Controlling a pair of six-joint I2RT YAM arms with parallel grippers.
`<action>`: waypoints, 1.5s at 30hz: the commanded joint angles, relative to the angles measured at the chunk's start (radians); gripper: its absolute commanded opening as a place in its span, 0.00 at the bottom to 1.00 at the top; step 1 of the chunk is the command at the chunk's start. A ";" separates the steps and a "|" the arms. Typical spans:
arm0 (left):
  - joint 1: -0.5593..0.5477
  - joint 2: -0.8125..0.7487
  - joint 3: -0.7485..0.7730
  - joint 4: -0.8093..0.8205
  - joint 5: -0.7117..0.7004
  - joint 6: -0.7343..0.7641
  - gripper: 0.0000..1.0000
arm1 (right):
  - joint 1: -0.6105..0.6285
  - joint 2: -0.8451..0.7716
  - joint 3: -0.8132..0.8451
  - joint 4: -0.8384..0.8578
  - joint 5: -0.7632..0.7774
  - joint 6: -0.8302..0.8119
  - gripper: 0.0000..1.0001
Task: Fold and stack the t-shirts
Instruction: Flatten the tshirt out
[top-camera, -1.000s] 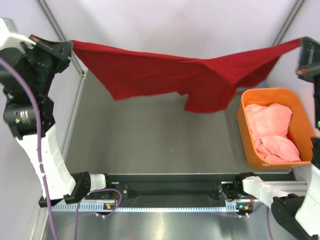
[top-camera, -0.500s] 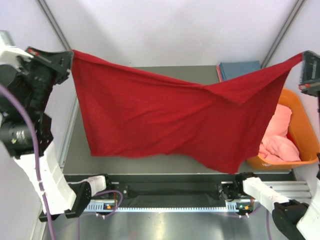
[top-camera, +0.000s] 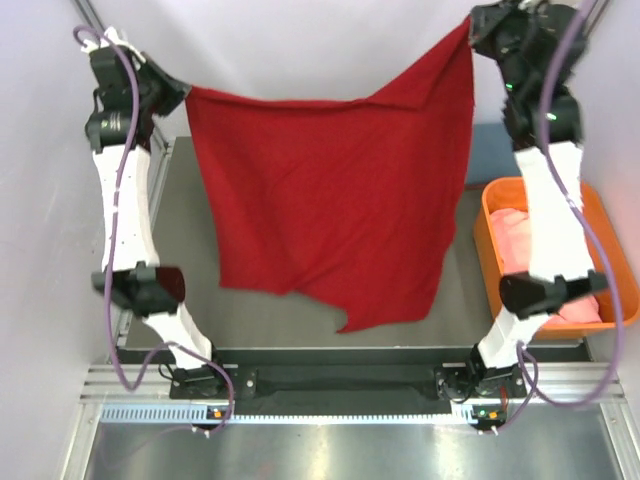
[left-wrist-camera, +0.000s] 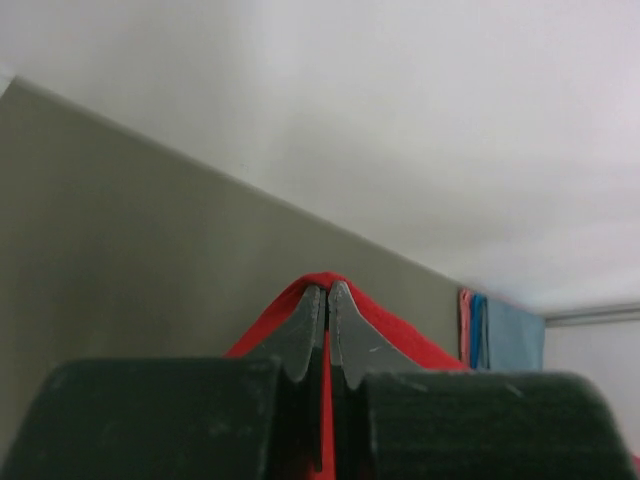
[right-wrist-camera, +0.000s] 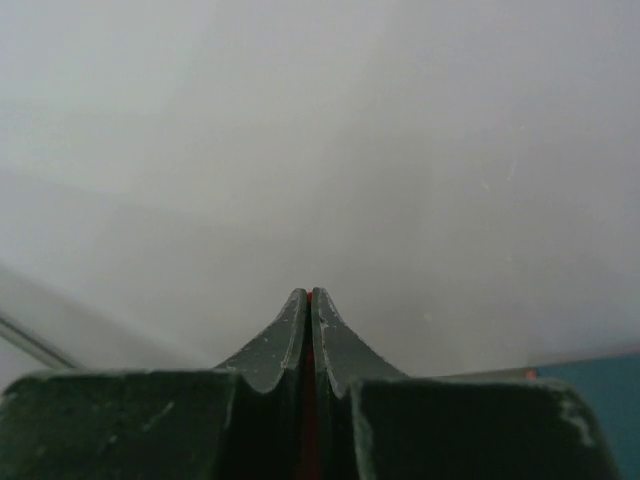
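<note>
A deep red t-shirt (top-camera: 330, 200) hangs spread above the grey table (top-camera: 190, 260). Right of it, an orange tub (top-camera: 497, 186) holds a salmon-pink t-shirt (top-camera: 508, 240). The left gripper (left-wrist-camera: 327, 292) and right gripper (right-wrist-camera: 309, 296) each pinch a top corner, fingers clamped on cloth. A blue t-shirt (left-wrist-camera: 512, 338) lies beyond.

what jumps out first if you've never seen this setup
A red shirt hangs spread like a curtain over the table, pinched at its top corners by the left gripper and the right gripper, both raised high. At the right edge sits an orange tub holding a pink shirt.
</note>
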 joint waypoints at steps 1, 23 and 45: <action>0.012 0.131 0.324 0.144 0.019 -0.011 0.00 | -0.027 0.076 0.107 0.237 -0.027 0.010 0.00; 0.060 -0.566 -0.804 0.247 -0.218 -0.014 0.00 | -0.073 -0.667 -1.109 0.258 -0.187 0.057 0.00; 0.061 -0.729 -1.463 0.153 -0.760 -0.277 0.00 | -0.045 -1.088 -1.801 -0.098 -0.136 0.256 0.00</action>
